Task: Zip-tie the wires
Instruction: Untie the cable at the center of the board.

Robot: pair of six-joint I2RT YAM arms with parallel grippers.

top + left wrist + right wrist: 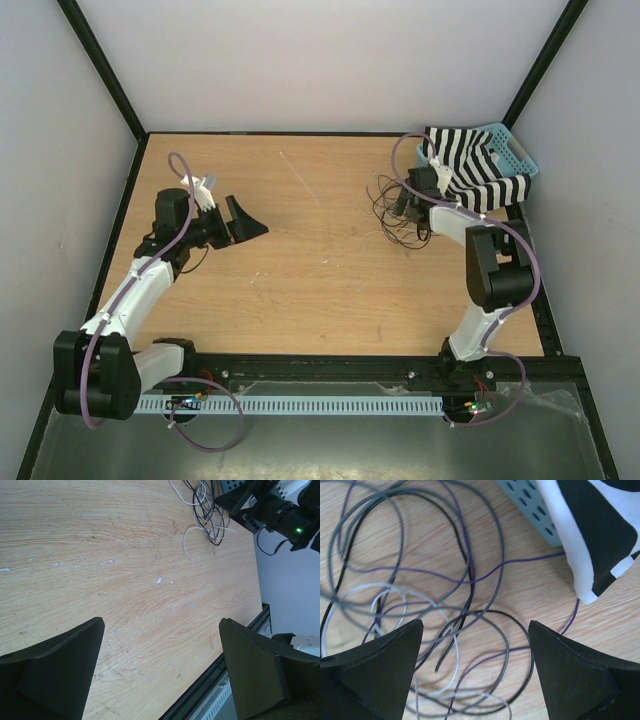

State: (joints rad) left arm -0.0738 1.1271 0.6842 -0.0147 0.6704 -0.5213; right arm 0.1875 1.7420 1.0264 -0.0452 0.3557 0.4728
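Wires [392, 207] loose under right tool [475, 630], spread wide, gripping nothing; left tool [162, 625] wide too, empty.

From above you can't count the wires [392, 212]: too thin, and the right claw [407, 207] is half hidden under its wrist. In the right wrist view their loops run off the left and bottom edges; the striped cloth [600, 532] hides part of the basket [532, 510].

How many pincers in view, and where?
2. Left pincer, open, over the table's left side; right pincer, open, over the wires beside the basket.
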